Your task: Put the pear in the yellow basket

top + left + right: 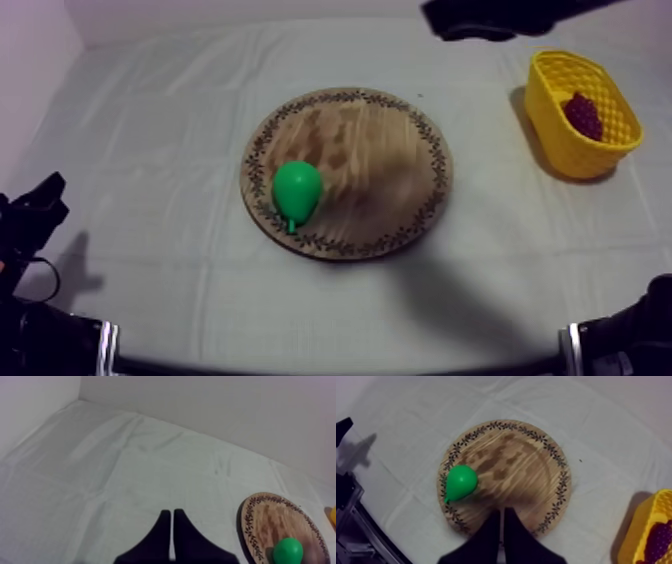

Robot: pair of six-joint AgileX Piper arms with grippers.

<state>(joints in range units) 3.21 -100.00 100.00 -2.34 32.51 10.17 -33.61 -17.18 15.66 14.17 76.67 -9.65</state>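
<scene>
A green pear [297, 190] lies on its side at the left part of the round wooden board [400, 170], stem end toward the table's front. The yellow basket [560, 140] stands at the far right. My right arm [490, 18] comes in at the upper right. Its gripper [501, 511] hangs high over the board [526, 466], fingers together, with the pear [460, 482] off to one side. My left gripper [171, 513] is shut on nothing over bare cloth, and sits low at the left [40, 200]; the pear [288, 551] and board [270, 521] are far from it.
A dark bunch of grapes [583, 115] lies inside the basket, also seen from the right wrist as grapes [658, 543] in the basket [636, 536]. Bare cloth surrounds the board. Black arm bases fill the lower left [50, 340] and lower right [620, 340] corners.
</scene>
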